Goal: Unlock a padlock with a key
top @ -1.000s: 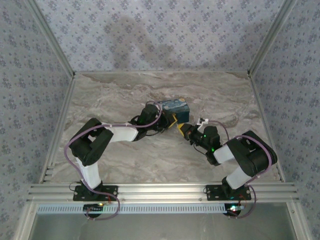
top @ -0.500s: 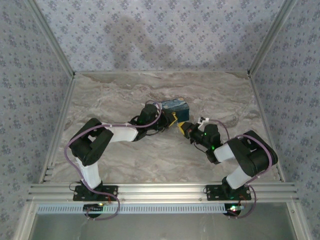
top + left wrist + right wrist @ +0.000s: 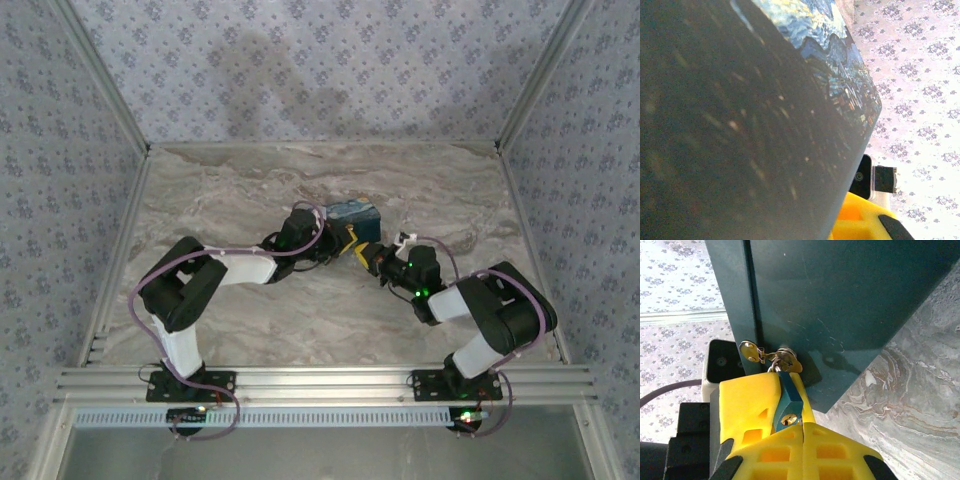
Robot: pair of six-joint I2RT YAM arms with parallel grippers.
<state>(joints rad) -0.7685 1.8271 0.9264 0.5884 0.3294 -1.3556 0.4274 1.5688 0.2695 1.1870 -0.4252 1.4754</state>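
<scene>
Currently: padlock steadied for the key, shackle not yet released.

Left hand (image 3: 346,240) looks clenched on the padlock (image 3: 788,399), yellow either side of its blue body. The lock hangs from the brass hasp (image 3: 765,356) on the painted box (image 3: 840,300). My read is that the grip stops it swinging and keeps the keyway facing out. Right hand (image 3: 802,429) is clenched shut, tips right at the keyway end; can't tell if a key sits between them. Right wrist view gives lock and hasp detail. Left wrist view gives box wall and night-sky print. Overhead, both hands meet at the box on the surface (image 3: 250,320).
</scene>
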